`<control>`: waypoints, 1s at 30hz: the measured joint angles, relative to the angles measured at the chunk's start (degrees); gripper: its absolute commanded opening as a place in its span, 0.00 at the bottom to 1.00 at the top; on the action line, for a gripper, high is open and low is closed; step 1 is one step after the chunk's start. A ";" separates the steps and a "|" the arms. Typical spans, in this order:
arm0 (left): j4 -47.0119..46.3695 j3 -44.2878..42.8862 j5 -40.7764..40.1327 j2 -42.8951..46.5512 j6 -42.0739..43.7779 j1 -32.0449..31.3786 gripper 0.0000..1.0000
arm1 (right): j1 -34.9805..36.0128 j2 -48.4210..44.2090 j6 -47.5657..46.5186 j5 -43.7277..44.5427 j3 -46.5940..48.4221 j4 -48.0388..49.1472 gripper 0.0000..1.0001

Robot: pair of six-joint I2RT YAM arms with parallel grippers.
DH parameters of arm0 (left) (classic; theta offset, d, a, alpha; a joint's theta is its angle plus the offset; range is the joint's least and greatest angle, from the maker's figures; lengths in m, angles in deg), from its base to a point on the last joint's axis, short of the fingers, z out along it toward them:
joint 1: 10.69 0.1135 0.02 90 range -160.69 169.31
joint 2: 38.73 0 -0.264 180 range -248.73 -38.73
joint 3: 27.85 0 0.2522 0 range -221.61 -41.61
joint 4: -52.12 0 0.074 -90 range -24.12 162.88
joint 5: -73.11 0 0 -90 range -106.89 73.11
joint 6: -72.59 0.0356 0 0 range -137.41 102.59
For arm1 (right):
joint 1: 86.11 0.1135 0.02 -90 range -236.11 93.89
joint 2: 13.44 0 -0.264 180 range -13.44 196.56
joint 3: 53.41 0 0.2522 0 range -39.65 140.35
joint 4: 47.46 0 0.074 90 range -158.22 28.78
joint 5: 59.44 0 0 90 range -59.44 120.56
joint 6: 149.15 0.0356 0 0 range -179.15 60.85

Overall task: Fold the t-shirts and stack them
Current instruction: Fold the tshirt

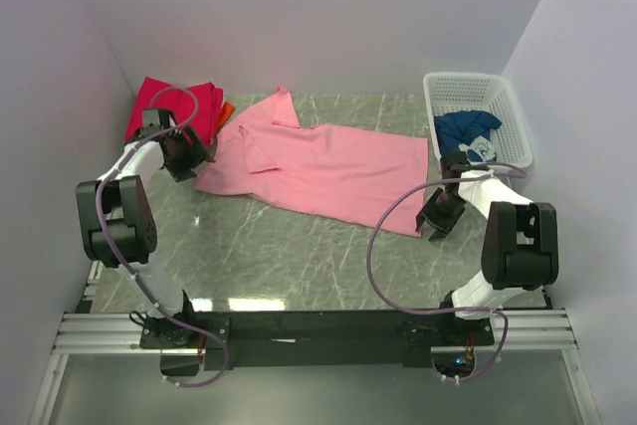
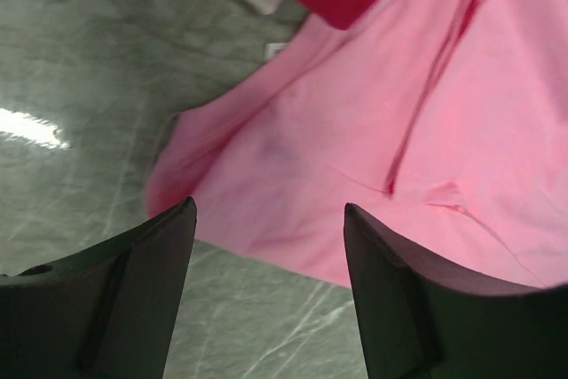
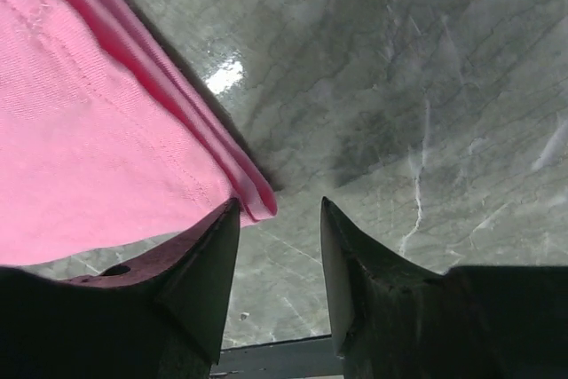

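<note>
At the far left corner of the table a red shirt lies folded, with a bit of an orange shirt showing at its right side. Just in front of them the left gripper hangs low over the table. Its jaws are apart with nothing between them, and they point at the rounded left end of the pink shirt.

The pink shirt lies across the middle of the table, collar and sleeve end toward the far left, hem end toward the right. It looks already doubled lengthwise, since layered edges show at its right corner.

The right gripper sits at that near right corner. Its jaws are apart and empty, and the cloth corner lies just past one fingertip.

The next fold is probably crosswise. To do it well, each gripper should pinch every layer at its corner, not only the top one. Both should lift together and carry the cloth level, so the edges land square and no crease is dragged in.

At the far right corner a white basket holds a blue shirt, not yet folded.
</note>
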 measured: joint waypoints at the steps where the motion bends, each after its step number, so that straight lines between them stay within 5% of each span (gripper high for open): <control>1: 0.17 0.33 -0.44 0.00 0.04 0.35 0.72 | 0.00 0.00 0.00 -0.04 -0.33 0.33 0.48; 30: 1.86 6.12 -4.63 -0.66 0.98 1.92 0.58 | 1.95 0.22 2.99 -2.49 -2.82 5.22 0.35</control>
